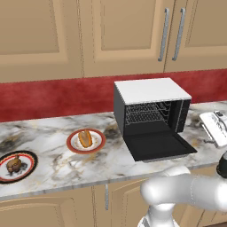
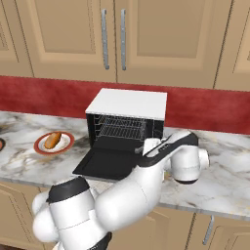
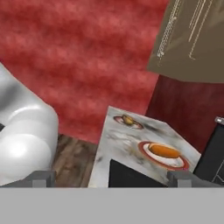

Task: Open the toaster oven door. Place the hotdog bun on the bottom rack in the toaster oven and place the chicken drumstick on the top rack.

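The toaster oven [image 1: 150,91] stands on the counter with its door [image 1: 162,146] folded down flat. Inside, the top rack [image 1: 144,109] sits above the bottom rack [image 1: 142,119], both bare. The hotdog bun [image 1: 85,138] lies on a red-rimmed plate left of the oven. Farther left, the chicken drumstick [image 1: 13,164] rests on a dark-rimmed plate. My gripper [image 2: 141,148] hovers over the right front part of the lowered door [image 2: 105,165], pointing left along the counter. Its fingers [image 3: 43,177] stand wide apart, open and holding nothing. The hand view shows the bun [image 3: 164,151] and the drumstick [image 3: 127,119] beyond it.
My white hand hovers above the counter right of the oven. Wall cabinets [image 1: 133,31] hang above a red backsplash [image 1: 57,95]. The marble counter [image 1: 53,128] runs left past both plates, with cabinet doors below its front edge.
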